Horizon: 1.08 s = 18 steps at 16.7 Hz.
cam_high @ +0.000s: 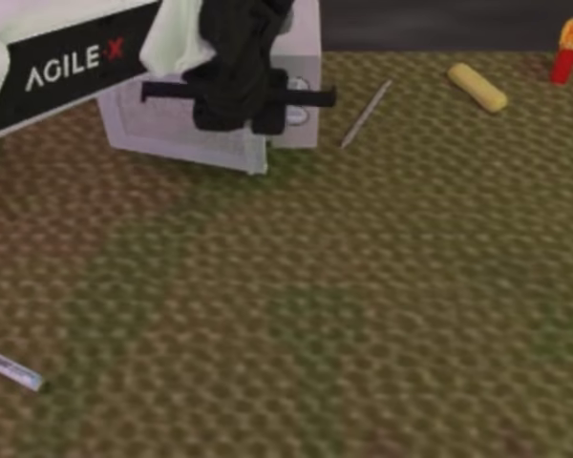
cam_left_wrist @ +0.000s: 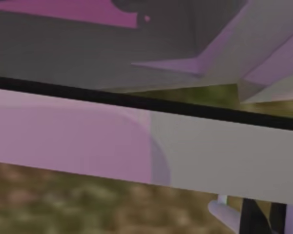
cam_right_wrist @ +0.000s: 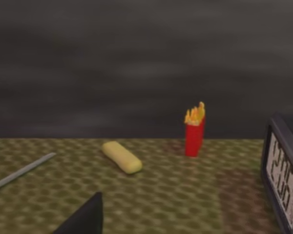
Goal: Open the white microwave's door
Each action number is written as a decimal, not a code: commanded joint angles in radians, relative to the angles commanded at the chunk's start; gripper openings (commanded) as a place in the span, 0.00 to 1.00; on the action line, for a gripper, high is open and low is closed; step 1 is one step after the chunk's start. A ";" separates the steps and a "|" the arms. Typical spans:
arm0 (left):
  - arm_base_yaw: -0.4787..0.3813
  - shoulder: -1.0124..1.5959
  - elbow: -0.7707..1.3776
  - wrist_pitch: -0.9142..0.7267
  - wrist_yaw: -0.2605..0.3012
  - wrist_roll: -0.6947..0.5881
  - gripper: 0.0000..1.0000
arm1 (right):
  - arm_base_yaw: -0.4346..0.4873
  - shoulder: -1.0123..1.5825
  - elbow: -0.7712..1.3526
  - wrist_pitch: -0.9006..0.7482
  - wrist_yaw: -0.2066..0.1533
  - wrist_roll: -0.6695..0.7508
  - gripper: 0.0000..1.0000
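White microwave at counter's far left, left tool over its door; grip hidden, cannot tell. Beside microwave: grey rod, yellow bar, fries.

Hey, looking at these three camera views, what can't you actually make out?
- Left gripper, top view: its own black wrist hides the fingers.
- Door of the white microwave: the arm covers most of it.
- Digital clock, right wrist view: cut by the edge.
- Right gripper: only a dark corner shows.

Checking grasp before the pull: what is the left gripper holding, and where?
Cannot be told: the left gripper sits over the microwave front, its fingers hidden.
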 joint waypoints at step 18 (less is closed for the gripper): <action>0.019 -0.075 -0.112 0.052 0.043 0.092 0.00 | 0.000 0.000 0.000 0.000 0.000 0.000 1.00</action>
